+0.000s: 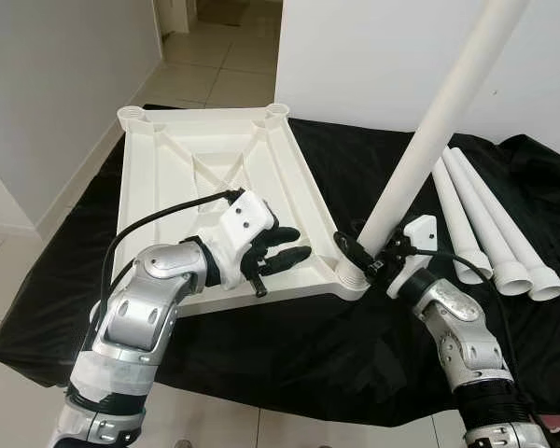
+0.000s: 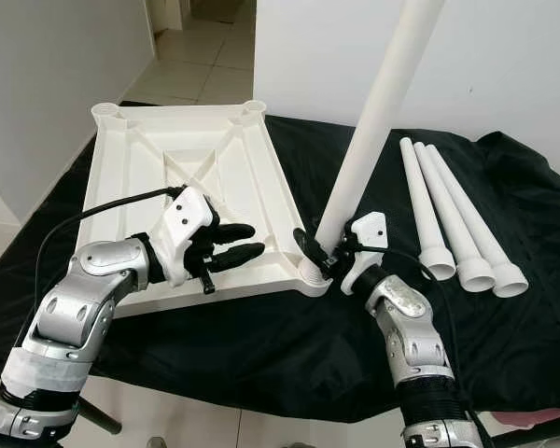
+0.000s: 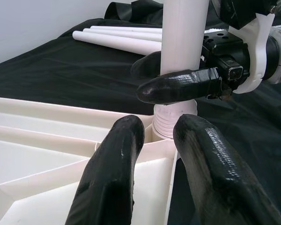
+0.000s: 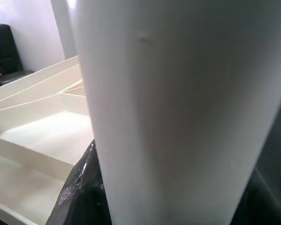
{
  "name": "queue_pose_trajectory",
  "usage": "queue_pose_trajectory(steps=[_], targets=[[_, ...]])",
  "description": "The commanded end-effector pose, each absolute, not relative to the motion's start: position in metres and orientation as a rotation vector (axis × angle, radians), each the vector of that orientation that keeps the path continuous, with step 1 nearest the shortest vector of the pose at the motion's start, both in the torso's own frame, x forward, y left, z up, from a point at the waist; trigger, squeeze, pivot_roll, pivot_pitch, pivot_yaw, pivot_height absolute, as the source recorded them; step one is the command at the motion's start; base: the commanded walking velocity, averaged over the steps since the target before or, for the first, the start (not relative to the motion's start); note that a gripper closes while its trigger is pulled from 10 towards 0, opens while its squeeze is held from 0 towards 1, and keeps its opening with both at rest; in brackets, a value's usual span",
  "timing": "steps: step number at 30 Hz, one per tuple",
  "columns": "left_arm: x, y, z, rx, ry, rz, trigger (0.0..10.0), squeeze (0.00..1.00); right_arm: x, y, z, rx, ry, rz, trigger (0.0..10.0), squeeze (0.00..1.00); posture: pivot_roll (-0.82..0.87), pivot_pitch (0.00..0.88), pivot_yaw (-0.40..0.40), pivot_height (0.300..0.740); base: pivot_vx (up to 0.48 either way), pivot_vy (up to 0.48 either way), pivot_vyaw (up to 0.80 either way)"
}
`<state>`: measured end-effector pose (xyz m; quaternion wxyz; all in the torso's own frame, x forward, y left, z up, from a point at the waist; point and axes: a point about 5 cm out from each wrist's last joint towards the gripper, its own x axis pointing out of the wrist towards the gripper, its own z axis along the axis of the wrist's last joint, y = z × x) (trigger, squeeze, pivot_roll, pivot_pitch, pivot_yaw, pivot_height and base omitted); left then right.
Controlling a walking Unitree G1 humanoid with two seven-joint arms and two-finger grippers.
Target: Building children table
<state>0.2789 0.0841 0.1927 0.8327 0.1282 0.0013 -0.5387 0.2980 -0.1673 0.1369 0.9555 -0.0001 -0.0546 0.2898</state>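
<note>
A white plastic table top [image 1: 205, 159] lies upside down on a black cloth. One white table leg [image 1: 429, 131] stands tilted in its near right corner socket [image 1: 352, 278], threaded end down. My right gripper [image 1: 359, 250] is shut on that leg just above the socket. My left gripper [image 1: 285, 250] rests open over the table top's near rim, fingertips pointing at the socket. In the left wrist view the two black fingers [image 3: 112, 173] frame the leg [image 3: 182, 51] and the right gripper [image 3: 178, 79].
Three more white legs [image 1: 490, 229] lie side by side on the cloth [image 1: 289, 345] to the right. A white wall stands behind, tiled floor lies to the left, and the cloth's near edge hangs close to me.
</note>
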Motion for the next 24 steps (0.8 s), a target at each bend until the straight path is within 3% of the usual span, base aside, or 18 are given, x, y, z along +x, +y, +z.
queue_pose_trajectory(steps=[1,16,17,24], targets=[[0.282,0.083,0.192,0.273,0.002,-1.100,10.0,0.00,0.296,-0.170,0.124,0.022,-0.046,0.546,10.0,0.00,-0.05,0.000,-0.042,0.740,0.000,0.000,0.00],[0.282,0.085,0.190,0.281,0.013,-1.083,10.0,0.00,0.286,-0.142,0.112,0.106,-0.042,0.100,10.0,0.00,-0.03,0.000,-0.054,0.740,0.000,0.000,0.00],[0.282,0.085,0.190,0.282,0.013,-1.080,10.0,0.00,0.282,-0.137,0.111,0.138,-0.035,-0.009,10.0,0.00,-0.03,0.000,-0.058,0.740,0.000,0.000,0.00],[0.281,0.086,0.190,0.279,0.014,-1.078,10.0,0.00,0.277,-0.130,0.108,0.150,-0.020,-0.014,10.0,0.00,-0.03,0.000,-0.053,0.740,0.000,0.000,0.00]])
